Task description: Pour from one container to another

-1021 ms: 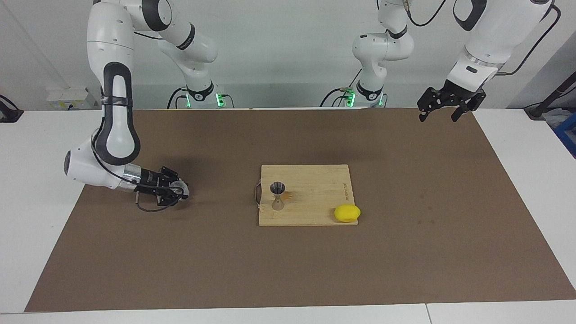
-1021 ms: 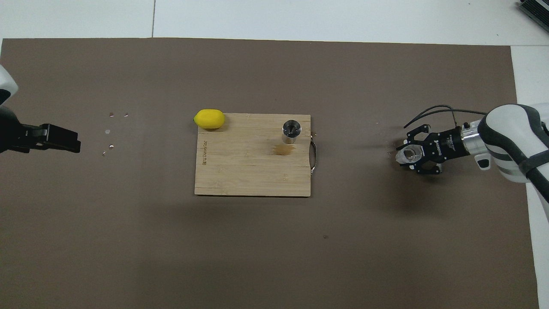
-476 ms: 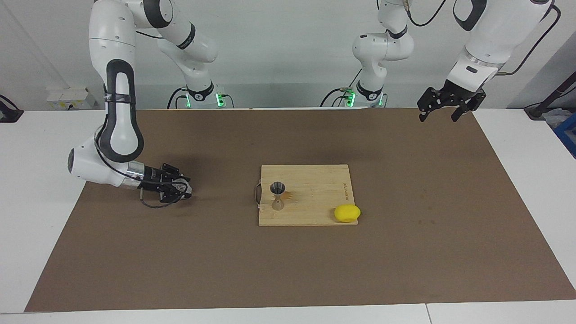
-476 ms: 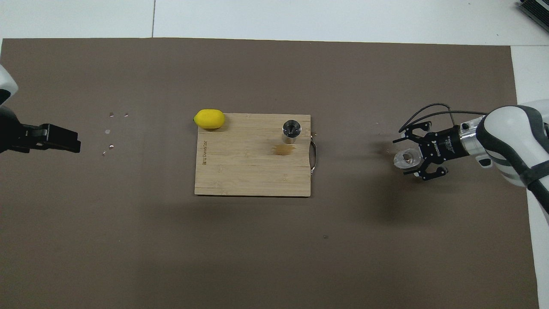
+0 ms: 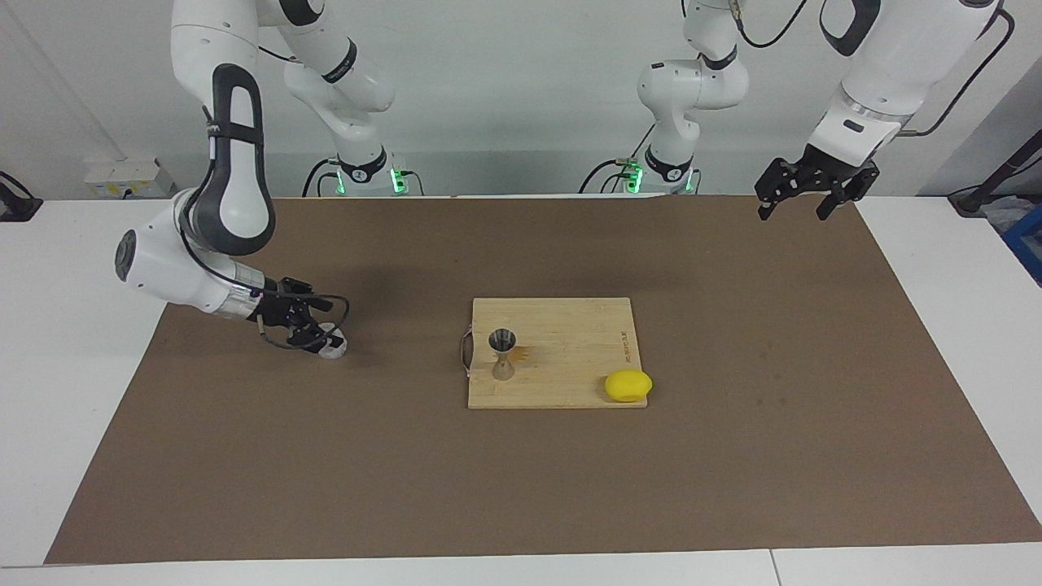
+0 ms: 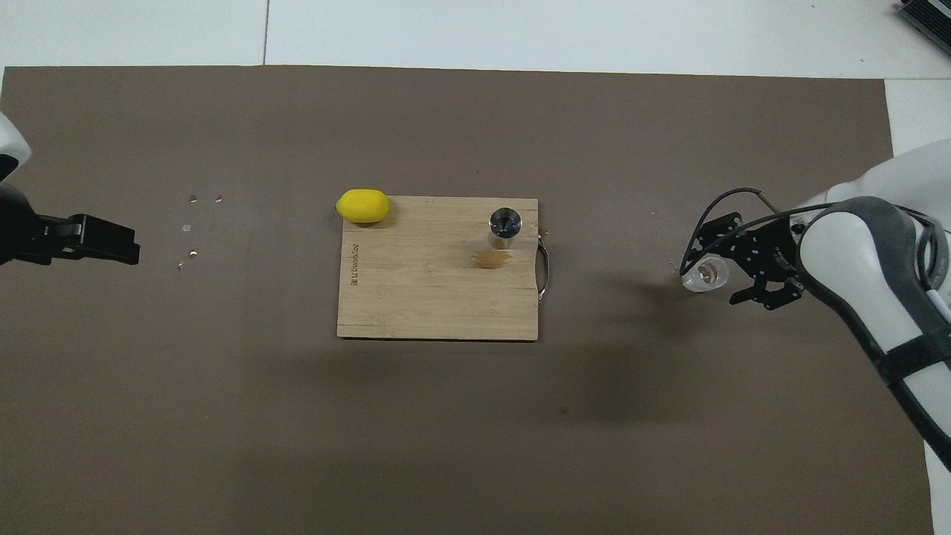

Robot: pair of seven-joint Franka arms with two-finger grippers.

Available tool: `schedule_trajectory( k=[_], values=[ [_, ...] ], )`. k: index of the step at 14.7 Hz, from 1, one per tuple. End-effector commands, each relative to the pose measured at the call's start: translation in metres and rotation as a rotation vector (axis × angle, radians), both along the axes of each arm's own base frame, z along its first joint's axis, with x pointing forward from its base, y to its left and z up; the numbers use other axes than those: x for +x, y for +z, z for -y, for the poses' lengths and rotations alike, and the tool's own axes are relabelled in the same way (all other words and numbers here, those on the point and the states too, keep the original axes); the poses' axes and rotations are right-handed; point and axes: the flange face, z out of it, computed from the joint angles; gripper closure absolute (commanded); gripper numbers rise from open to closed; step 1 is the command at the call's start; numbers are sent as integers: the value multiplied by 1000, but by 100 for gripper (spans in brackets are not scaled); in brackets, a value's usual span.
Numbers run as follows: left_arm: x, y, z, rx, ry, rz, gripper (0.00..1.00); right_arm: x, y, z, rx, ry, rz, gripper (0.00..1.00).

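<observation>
Facing view first: standing upright on the bamboo cutting board point(image 5: 562, 342) at mid-mat, the steel jigger point(image 5: 502, 355) sits by the board's handle edge, a lemon point(image 5: 628, 385) on the board's corner. The glass tumbler point(image 5: 332, 348) rests on the brown mat point(image 5: 733, 456) near the right arm's end. Right gripper point(image 5: 313, 330) is spread, fingers beside the glass, not clamped. Left gripper point(image 5: 806, 195) waits aloft over the mat's corner, fingers apart.

Overhead view: tumbler point(image 6: 704, 273) lies just off the right gripper point(image 6: 732, 260); jigger point(image 6: 504, 227); lemon point(image 6: 362, 206); left gripper point(image 6: 111, 240) at the mat's edge.
</observation>
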Motion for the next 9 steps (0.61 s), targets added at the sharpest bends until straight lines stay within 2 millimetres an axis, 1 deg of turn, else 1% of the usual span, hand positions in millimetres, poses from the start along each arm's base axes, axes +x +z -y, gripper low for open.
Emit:
schedule_trajectory(
  k=[1, 3, 4, 6, 7, 8, 9],
  values=[
    [-3, -1, -1, -4, 5, 2, 0, -2, 35, 4, -116, 200, 100, 0],
    [-4, 0, -2, -4, 5, 4, 0, -2, 69, 3, -216, 333, 171, 0],
    [-3, -1, -1, -4, 5, 2, 0, -2, 87, 1, -238, 368, 197, 0],
    [-3, -1, -1, -4, 5, 2, 0, -6, 120, -3, -264, 391, 225, 0],
    [-4, 0, -2, -4, 5, 4, 0, -6, 133, -10, -271, 407, 220, 0],
    [-3, -1, -1, -4, 5, 2, 0, -5, 152, -19, -272, 423, 221, 0],
    [-4, 0, -2, -4, 5, 4, 0, -5, 168, -22, -279, 432, 224, 0]
  ],
)
